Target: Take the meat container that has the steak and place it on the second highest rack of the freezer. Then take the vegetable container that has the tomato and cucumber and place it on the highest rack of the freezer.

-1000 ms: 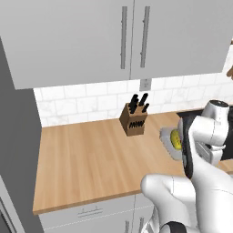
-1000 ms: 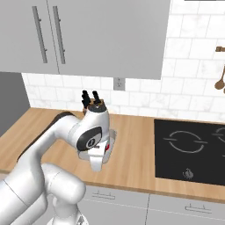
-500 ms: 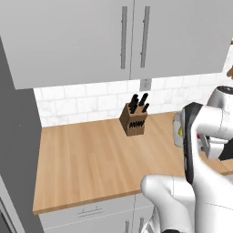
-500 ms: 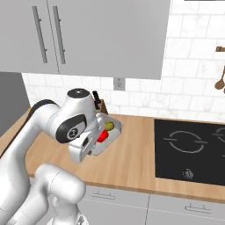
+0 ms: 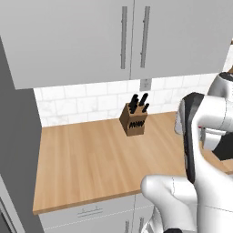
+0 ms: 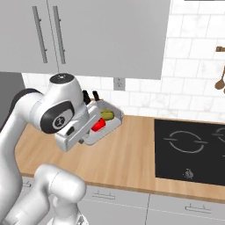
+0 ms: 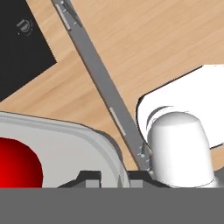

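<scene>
- My two-finger gripper [image 7: 111,178] is nearly closed, pinched on the rim of the pale grey rectangular vegetable container [image 6: 105,127]; in the hand view the wall passes between my two dark finger tips.
- In the right base view I hold this shallow tray with rounded corners up in the air above the light wooden countertop [image 6: 132,154], tilted, clear of the surface, in front of the white tiled wall.
- Inside it lies a small round bright-red tomato [image 6: 98,125], and just beside that, toward the wall, a yellow-green cucumber piece [image 6: 107,114].
- In the hand view the tomato [image 7: 17,162] shows as a smooth red dome against the tray's pale floor, cut off by the left edge.
- The tray's rim [image 7: 98,142] is a thin raised lip curving round the corner.
- A brown wooden knife block with black handles [image 5: 134,119] stands on the countertop near the wall, under the grey wall cabinets [image 5: 123,41].
- A black glass hob [image 6: 193,151] is set into the countertop, well apart from the tray.
</scene>
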